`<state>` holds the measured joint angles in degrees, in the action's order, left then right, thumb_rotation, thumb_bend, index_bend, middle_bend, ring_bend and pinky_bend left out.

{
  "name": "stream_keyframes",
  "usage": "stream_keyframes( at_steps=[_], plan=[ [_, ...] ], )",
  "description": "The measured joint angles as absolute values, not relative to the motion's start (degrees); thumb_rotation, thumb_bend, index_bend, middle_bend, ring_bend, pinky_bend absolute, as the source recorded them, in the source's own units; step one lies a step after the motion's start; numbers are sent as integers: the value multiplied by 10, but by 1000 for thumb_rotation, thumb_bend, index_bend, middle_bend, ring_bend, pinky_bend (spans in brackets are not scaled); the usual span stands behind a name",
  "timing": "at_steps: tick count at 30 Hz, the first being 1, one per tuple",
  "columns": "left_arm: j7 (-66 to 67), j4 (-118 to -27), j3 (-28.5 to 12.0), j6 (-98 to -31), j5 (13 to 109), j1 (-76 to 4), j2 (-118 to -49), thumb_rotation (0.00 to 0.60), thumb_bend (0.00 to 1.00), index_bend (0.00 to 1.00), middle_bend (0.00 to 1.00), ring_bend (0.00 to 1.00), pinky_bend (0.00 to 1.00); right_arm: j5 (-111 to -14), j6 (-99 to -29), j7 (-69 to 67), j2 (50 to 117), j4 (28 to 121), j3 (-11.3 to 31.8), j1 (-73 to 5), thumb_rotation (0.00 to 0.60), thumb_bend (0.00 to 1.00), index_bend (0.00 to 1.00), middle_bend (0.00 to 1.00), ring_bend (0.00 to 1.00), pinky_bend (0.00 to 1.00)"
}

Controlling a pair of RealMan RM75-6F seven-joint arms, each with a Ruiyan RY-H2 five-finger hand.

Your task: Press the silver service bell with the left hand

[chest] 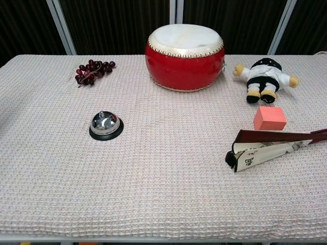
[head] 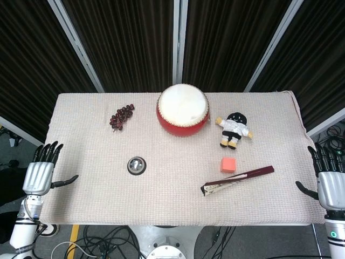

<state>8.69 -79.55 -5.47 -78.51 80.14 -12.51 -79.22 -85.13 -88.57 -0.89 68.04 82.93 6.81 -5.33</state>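
Note:
The silver service bell [head: 136, 165] [chest: 106, 125], a chrome dome on a black base, stands on the cloth left of the table's middle. My left hand [head: 42, 172] hangs beside the table's left edge, well left of the bell, fingers spread and holding nothing. Off the right edge, my right hand [head: 329, 181] is likewise open and empty. Neither hand shows in the chest view.
A red drum [head: 183, 110] [chest: 185, 50] stands at the back centre, dark grapes [head: 122, 116] [chest: 93, 70] to its left. A small doll [head: 233, 129] [chest: 264, 76], a pink block [head: 229, 164] [chest: 270, 118] and a folded fan [head: 237, 180] [chest: 273, 145] lie on the right half. Beige cloth [head: 97, 194] covers the table.

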Motion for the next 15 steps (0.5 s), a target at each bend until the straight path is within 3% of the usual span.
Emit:
stream_keyframes(
  at_steps=[15],
  plan=[
    [88, -799, -58, -761, 807, -151, -799, 164, 0, 0, 0, 0, 0, -799, -842, 14, 666, 872, 74, -52, 600, 101, 0, 0, 0, 0]
  ],
)
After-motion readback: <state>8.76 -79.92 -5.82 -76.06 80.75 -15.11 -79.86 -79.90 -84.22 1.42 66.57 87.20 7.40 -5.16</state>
